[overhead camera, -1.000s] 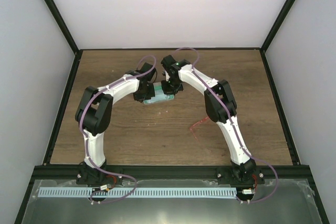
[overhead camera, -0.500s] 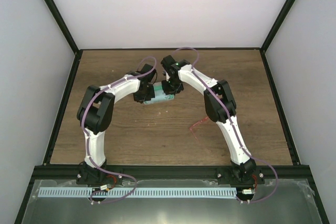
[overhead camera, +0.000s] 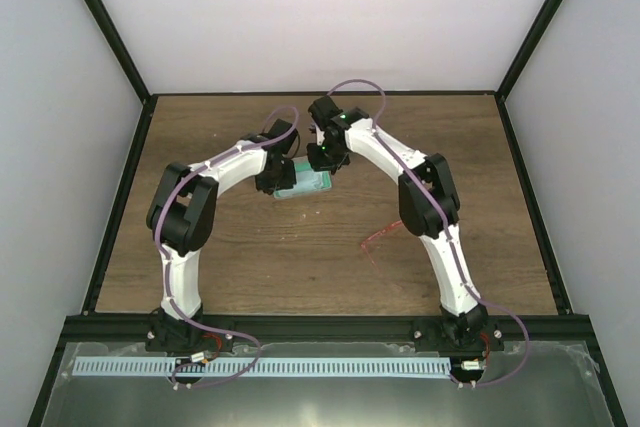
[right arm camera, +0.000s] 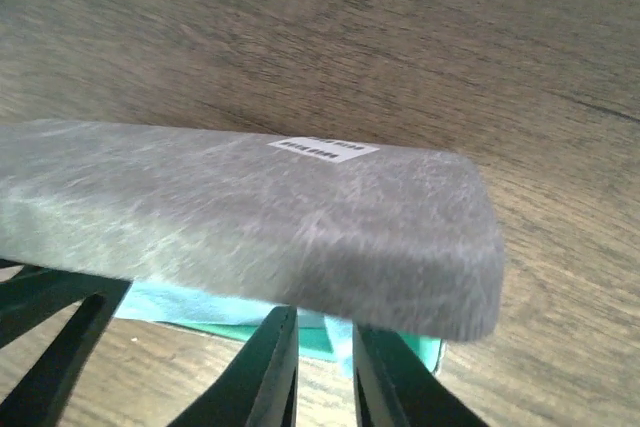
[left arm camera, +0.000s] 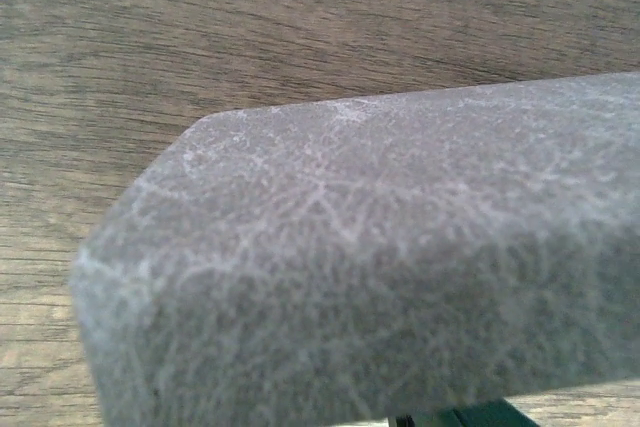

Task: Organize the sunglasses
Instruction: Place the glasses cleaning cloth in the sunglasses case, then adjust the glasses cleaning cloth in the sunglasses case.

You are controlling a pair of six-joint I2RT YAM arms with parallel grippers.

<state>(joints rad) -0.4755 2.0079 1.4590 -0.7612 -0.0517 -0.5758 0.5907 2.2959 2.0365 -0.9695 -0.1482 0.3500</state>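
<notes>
The wooden table fills the floor of the walled cell. Over it the left arm and the right arm arch inward, and their wrists meet at the middle of the far half.

Between the two wrists lies the flat grey case, with some of its green lining showing under the grey lid. The left claw is at the case's left end. Its camera sees little but grey cover, so whether it is spread or pinching cannot be told. The right claw hangs at the case's far right end, its fingers parted by a narrow slit with green lining seen between them.

The sunglasses, thin and red, lie on bare wood well apart from the case, just beside the right arm's lower link.

A small white label sits on the lid.
</notes>
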